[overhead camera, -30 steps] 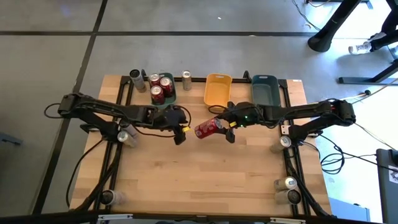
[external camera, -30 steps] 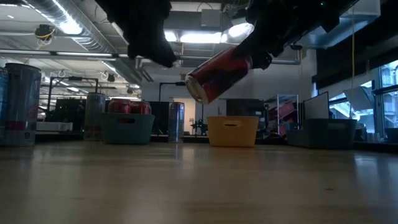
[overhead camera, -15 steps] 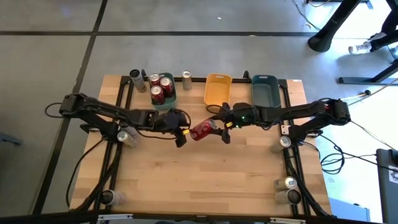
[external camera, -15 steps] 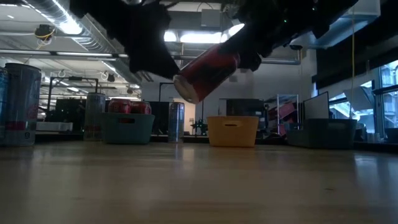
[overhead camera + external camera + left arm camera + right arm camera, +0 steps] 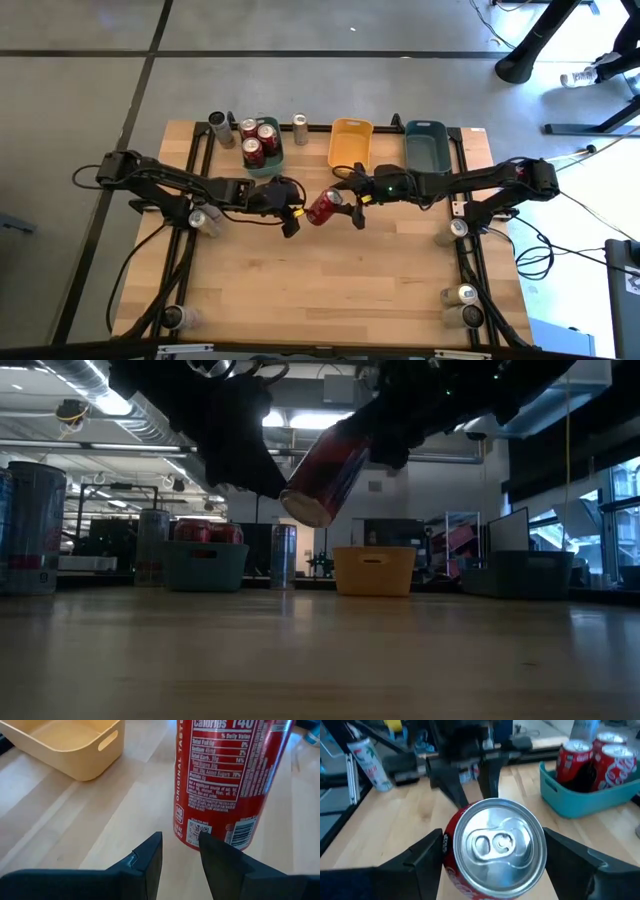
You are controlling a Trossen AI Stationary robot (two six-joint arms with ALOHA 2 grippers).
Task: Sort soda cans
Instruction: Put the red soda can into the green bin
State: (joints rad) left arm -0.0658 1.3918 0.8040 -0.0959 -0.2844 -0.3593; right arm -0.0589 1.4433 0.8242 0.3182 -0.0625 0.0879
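A red soda can (image 5: 323,208) hangs tilted above the table's middle, shut in my right gripper (image 5: 346,204). Its silver top faces the right wrist camera (image 5: 493,843) and its bottom end (image 5: 305,508) points down toward the left. My left gripper (image 5: 291,218) hovers just left of it, open by a narrow gap (image 5: 180,842), with its fingertips at the can's lower end (image 5: 215,827). I cannot tell whether they touch. Three red cans (image 5: 258,140) stand in the teal tray (image 5: 273,160). The yellow tray (image 5: 350,143) and grey-blue tray (image 5: 425,143) lie at the far edge. My right gripper pinches the red can between its two fingers (image 5: 422,852), on opposite sides of the wall near the top end (image 5: 451,832). The fingers come from the table's right, slanting down, and lie along the can. The can is lifted clear and tilted, bottom end lowest.
Single cans stand around the edges: two at the far edge (image 5: 218,128) (image 5: 299,125), one at the left (image 5: 205,217), one at the right (image 5: 455,228), and more at the near corners (image 5: 465,295) (image 5: 175,317). Bare wood (image 5: 340,280) lies nearer than both grippers.
My right gripper has carried the red can toward the table's left, closer to my left gripper, and the can has tipped steeper, its bottom end swinging down.
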